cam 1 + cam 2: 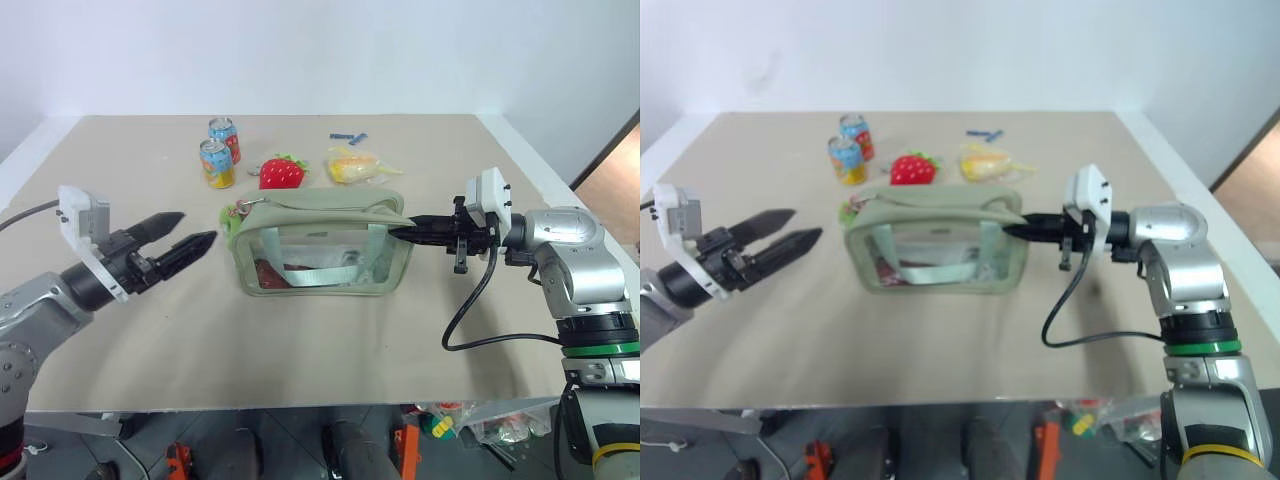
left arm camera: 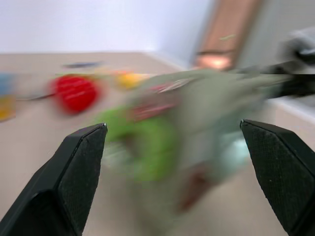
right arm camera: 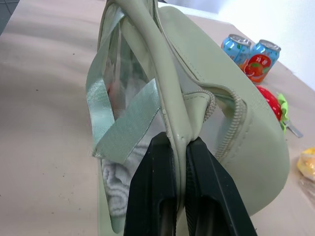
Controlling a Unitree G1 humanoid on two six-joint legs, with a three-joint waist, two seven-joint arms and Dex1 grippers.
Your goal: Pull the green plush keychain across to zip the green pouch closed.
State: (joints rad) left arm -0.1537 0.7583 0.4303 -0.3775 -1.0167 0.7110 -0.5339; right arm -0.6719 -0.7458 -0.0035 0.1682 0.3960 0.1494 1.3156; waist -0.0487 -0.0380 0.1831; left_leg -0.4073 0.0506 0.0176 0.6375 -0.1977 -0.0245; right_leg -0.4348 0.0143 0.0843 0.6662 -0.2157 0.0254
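Head views: pouch [image 1: 320, 245] sits mid-table, long side facing the robot. Right gripper [image 1: 400, 233] is clamped on the pouch's right end, level with the top seam; I read that as an anchor so the bag won't slide when the zipper gets pulled. Keychain [image 1: 233, 218] hangs at the pouch's top left corner on the zipper pull, so the slider looks parked at the left end. Task likely not started: the pull has to travel toward the right gripper. Left gripper [image 1: 192, 241] is released, jaws wide, just off the pouch's left side, pointed at the keychain, touching nothing. Across the front of the clear window: a green strap; through it, something red low left, pale stuff on the right. Behind the pouch: two cans [image 1: 220, 153], strawberry [image 1: 282, 173], yellow packet [image 1: 356, 165], all apart from it.

Left wrist view: blurred. Both open fingers [image 2: 78, 167] frame the keychain [image 2: 147, 142], with the pouch [image 2: 216, 103] behind it. Keychain is ahead of the jaws, not between them. Lined up for a grab, I'd say.

Right wrist view: fingers [image 3: 162, 191] pinched shut on the pouch's end seam [image 3: 179, 132], where the piping meets the zipper end. Zipper teeth [image 3: 231, 123] curve away on one side, gaping there, so that end is still open. White towel-like fabric [image 3: 115, 182] visible inside through the window, the strap outside across it.
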